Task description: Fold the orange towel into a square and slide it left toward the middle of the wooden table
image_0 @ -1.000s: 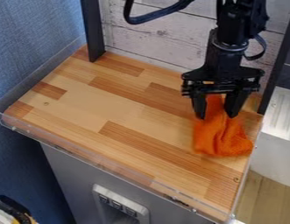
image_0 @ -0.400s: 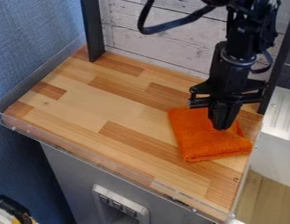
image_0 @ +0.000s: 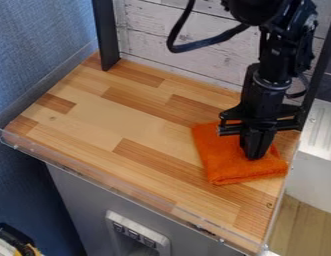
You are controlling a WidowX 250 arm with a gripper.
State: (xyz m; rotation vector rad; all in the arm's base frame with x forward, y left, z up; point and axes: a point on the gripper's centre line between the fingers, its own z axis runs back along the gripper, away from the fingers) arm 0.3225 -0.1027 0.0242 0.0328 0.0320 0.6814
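Pointing down at the orange cloth (image_0: 224, 169), the hand (image_0: 254, 157) is closed; cannot tell if gripping.

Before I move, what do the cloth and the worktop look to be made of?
Orange cloth: probably cotton terry or microfibre, matte, going by its fuzzy nap.
Worktop: apparently wood, smooth satin finish, shown by grained strips in mixed tones; printed laminate is possible.

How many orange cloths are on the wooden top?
1. The orange cloth lies near the right end of the wooden top, under the black gripper. Something small could be hidden underneath it.
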